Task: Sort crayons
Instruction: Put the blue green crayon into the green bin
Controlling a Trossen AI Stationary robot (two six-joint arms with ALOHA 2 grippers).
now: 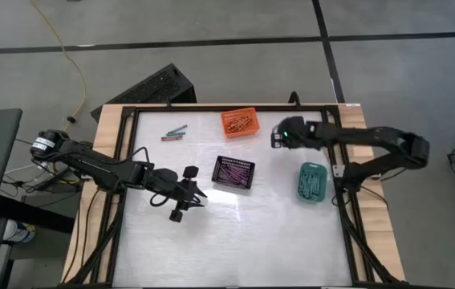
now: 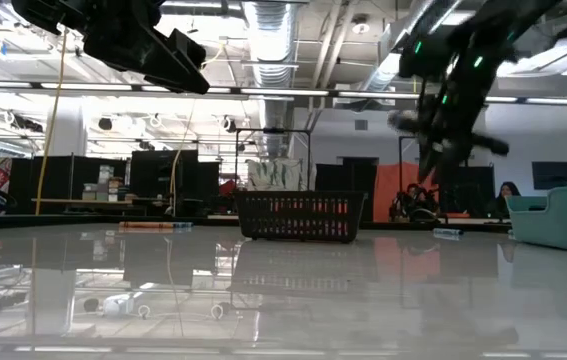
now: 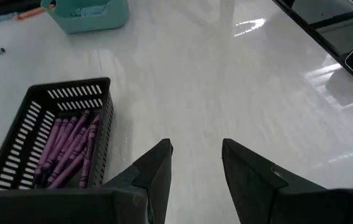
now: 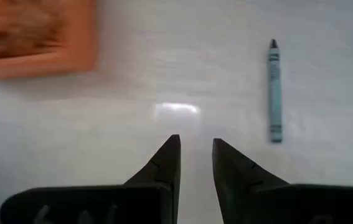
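Purple crayons (image 3: 67, 146) lie in the black basket (image 1: 233, 172) at mid-table. Orange-red ones fill the orange basket (image 1: 239, 122) at the far side. The teal basket (image 1: 313, 182) stands at the right. A few loose crayons (image 1: 175, 132) lie flat at the far left. A single teal-blue crayon (image 4: 275, 90) lies flat ahead of my right gripper (image 4: 196, 152), which hangs open and empty above the table, right of the orange basket (image 4: 33, 37). My left gripper (image 3: 196, 155) hovers open and empty just left of the black basket (image 3: 51, 130).
A black frame (image 1: 127, 160) borders the white tabletop. Bare table stretches from the baskets to the near edge. A dark box (image 1: 151, 87) sits off the table's far left corner. The room beyond shows in the low view.
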